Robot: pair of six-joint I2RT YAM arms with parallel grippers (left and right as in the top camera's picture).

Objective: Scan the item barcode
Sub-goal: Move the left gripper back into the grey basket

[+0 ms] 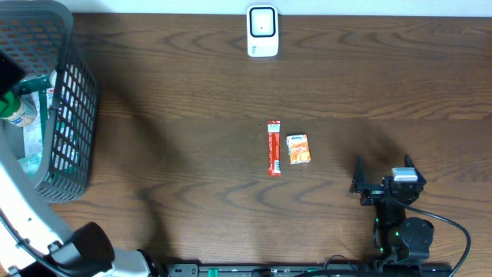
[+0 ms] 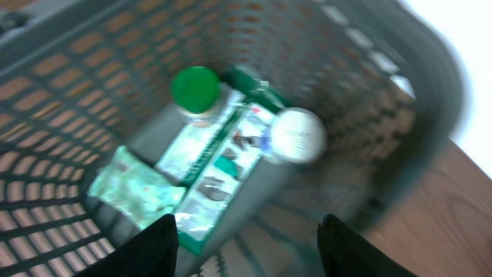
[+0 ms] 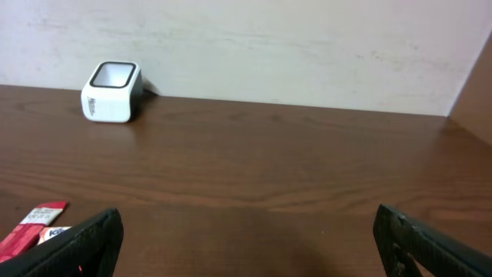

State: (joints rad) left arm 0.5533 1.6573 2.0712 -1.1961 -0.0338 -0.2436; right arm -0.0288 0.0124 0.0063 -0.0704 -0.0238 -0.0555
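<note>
Two dark fingers (image 3: 77, 246) stand wide apart at the lower corners above the brown bench (image 3: 269, 169), a red packet (image 3: 34, 223) lies beside the left one, and a white scanner (image 3: 112, 91) sits far back by the wall (image 3: 269, 46).

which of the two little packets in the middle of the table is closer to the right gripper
The squat orange packet: it lies on the right gripper's side of the long red stick packet, which sits farther off.

Bare table (image 1: 192, 115) round red stick (image 1: 274, 158) and orange pack (image 1: 298, 148); tall basket (image 1: 73, 100) wall at left.
</note>
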